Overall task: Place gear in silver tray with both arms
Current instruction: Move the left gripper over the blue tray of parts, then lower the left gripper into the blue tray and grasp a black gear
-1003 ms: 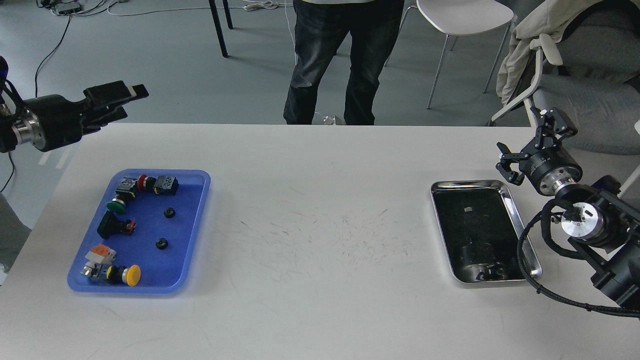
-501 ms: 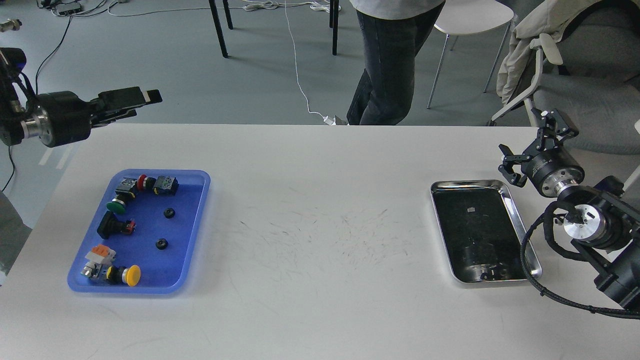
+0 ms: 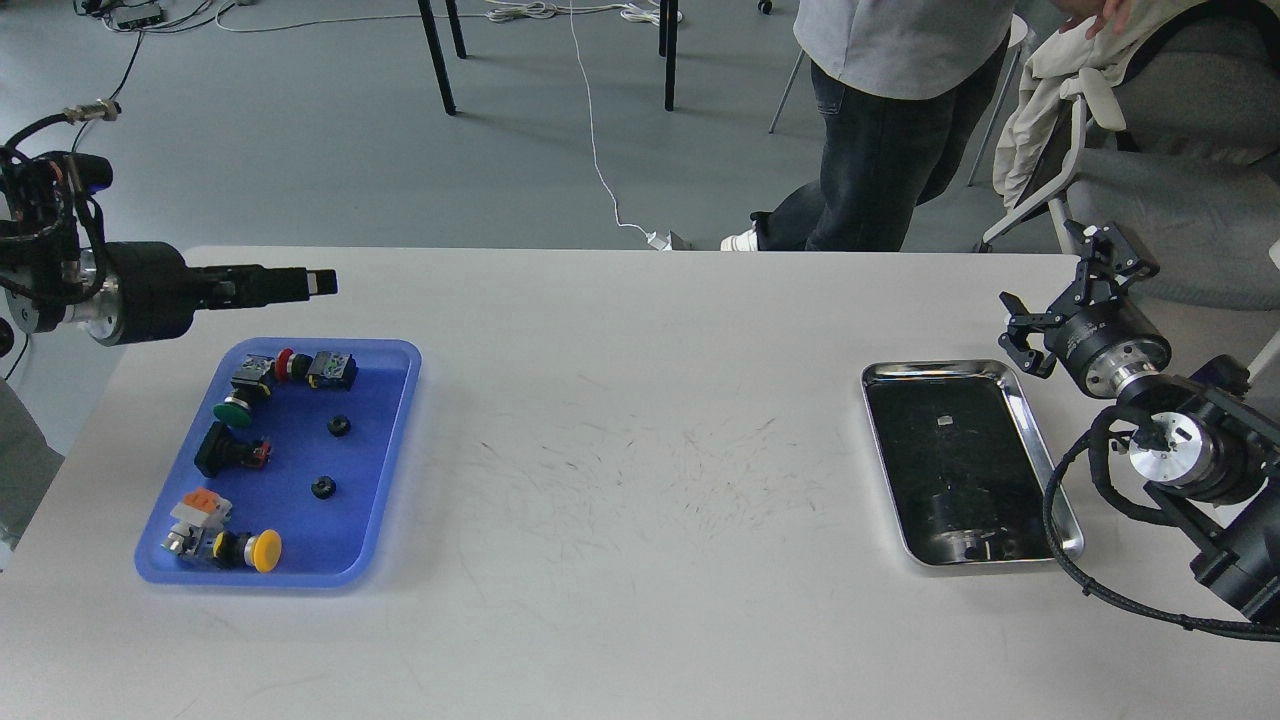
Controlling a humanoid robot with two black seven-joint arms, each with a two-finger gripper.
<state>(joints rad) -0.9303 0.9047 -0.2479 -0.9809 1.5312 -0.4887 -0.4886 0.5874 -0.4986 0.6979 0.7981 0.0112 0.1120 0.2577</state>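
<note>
Silver tray (image 3: 1012,392) lies just beside the spread right gripper (image 3: 1060,290); left gripper (image 3: 300,284), seemingly pressed together, hovers above the blue tray (image 3: 390,480) holding two black gears (image 3: 338,426)

The left gripper (image 3: 318,283) has dropped lower toward the blue tray (image 3: 390,470), while the bystander (image 3: 880,130) walked right.

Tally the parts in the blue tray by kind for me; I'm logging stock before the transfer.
Small black gears: 2
Push-button switch parts, clustered, my best count: 6 — red, dark block, green, black, orange-topped, yellow
Total: 8, all in the blue tray; the silver tray holds none.
</note>
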